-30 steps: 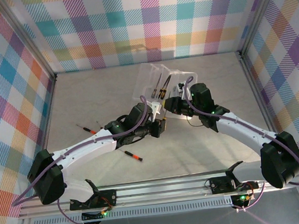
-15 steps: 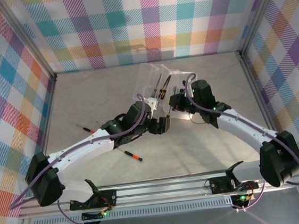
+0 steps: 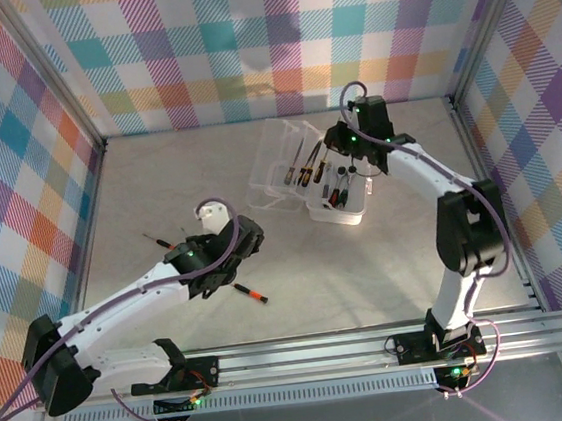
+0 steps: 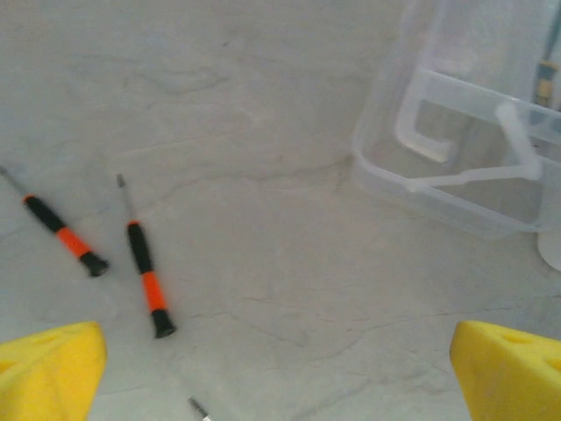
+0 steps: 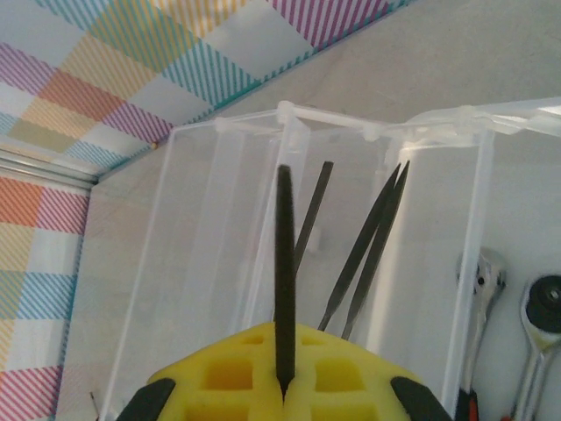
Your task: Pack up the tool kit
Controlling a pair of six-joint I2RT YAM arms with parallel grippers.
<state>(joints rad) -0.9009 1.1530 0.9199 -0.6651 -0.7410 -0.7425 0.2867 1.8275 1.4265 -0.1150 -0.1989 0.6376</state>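
3 screwdrivers (image 3: 159,242) loose on table (image 3: 389,280), L of box. L gripper (image 3: 249,236) has backed off the box, fingers (image 4: 48,364) now wide apart, empty. Clear box (image 3: 342,216) mid-rear, lid open. R gripper (image 3: 327,145) swung to its far side, clamped on thin dark tool (image 5: 283,263).

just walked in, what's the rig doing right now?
Packing a tool kit. The right gripper is shut on a slim black tool, holding it over the open clear box, which already has several tools in it. The left gripper is open and empty above the table, with three black-orange screwdrivers lying loose near it, not yet packed.
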